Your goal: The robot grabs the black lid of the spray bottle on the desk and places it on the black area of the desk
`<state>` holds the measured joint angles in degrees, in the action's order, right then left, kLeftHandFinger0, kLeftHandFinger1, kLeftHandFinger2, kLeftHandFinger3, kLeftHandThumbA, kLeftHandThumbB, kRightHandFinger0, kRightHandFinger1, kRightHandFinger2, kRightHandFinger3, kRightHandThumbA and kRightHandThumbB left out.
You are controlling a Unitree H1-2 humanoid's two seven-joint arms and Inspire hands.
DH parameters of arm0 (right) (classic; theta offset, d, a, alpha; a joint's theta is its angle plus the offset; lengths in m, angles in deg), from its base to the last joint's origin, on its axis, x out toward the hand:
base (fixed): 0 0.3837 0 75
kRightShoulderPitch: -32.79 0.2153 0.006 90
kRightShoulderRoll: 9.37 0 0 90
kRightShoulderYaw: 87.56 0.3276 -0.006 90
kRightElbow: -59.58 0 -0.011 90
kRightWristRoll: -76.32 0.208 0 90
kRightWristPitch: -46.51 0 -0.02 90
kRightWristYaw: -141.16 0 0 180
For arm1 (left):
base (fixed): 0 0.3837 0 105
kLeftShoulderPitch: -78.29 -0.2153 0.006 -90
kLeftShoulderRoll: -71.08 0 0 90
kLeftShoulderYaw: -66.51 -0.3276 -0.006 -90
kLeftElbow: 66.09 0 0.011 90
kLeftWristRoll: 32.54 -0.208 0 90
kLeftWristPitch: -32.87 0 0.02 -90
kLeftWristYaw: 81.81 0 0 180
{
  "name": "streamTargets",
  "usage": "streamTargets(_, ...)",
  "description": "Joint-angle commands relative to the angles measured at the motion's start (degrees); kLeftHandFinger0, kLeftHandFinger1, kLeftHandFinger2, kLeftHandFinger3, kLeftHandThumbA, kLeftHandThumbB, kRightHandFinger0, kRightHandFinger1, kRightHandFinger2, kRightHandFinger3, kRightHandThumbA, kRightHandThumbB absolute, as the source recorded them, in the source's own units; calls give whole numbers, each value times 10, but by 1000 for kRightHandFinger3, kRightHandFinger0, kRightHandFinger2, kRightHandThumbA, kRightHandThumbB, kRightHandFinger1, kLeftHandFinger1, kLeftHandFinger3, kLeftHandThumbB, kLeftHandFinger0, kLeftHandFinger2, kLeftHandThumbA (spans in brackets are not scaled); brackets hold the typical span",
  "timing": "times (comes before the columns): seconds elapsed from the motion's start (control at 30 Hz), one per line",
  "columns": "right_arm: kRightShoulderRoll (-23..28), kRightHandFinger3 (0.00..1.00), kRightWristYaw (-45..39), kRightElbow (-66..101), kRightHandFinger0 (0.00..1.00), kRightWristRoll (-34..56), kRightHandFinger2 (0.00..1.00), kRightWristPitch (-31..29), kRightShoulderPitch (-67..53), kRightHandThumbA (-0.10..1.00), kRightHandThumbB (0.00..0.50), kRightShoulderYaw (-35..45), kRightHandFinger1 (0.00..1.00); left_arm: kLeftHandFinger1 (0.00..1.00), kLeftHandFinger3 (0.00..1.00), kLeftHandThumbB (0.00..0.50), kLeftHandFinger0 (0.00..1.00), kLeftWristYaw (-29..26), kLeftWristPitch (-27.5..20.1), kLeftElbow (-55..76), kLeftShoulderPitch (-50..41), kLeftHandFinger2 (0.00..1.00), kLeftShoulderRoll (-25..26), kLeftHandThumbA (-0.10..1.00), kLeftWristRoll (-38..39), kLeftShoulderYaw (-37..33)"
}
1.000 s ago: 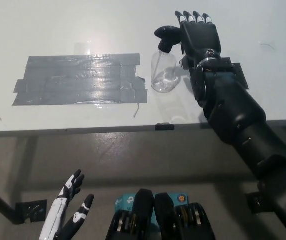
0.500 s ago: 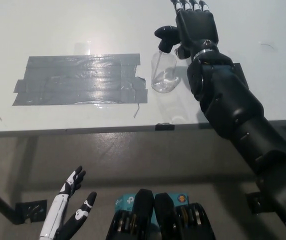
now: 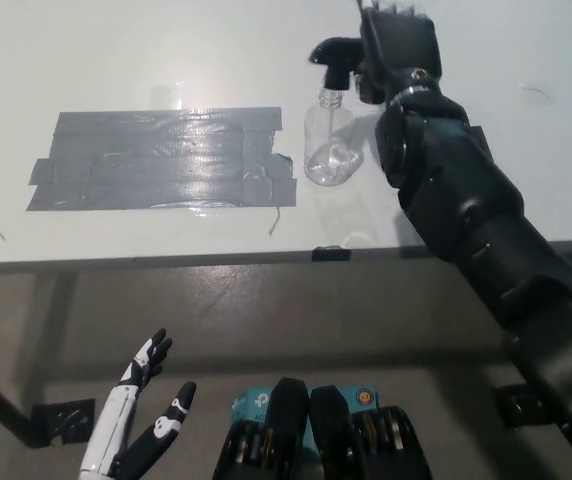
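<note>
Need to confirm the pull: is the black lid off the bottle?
Off: the black lid sits raised above the clear bottle, bare neck visible, beside the right hand.

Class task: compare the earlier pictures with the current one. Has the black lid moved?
Yes. The black lid has lifted off the clear bottle, whose bare neck now shows, and sits farther from the black tape area, beside the right hand.

Right arm: glossy black moulded shells in bulky rounded segments, with a small round silver fastener at the wrist. Right hand: black, boxy back, pale marks near the fingertips at the picture's top edge. Left hand: white casing, slim, with black fingers bearing small white patches.
</note>
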<state>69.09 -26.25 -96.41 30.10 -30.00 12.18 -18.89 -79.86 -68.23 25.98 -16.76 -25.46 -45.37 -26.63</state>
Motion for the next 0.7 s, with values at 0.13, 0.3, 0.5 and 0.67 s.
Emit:
streamTargets(0.13,10,151,130,-59,0,51,566,-99,22,-100,214,19,115,1000,1000,7,970,2,-16,22,-1,1000,12,710,-5,-2)
streamTargets(0.3,15,423,155,-58,0,57,731,-112,31,-100,174,16,261,1000,1000,14,937,2,-17,19,1,1000,14,708,-7,-3)
streamTargets(0.5,20,1000,181,-33,0,78,826,-127,48,-100,115,29,405,991,1000,23,911,1,-24,13,5,1000,15,698,-10,-3)
streamTargets(0.67,29,1000,184,13,1,88,844,-121,65,-100,68,47,463,981,1000,21,898,3,-20,15,5,1000,14,687,-9,-4)
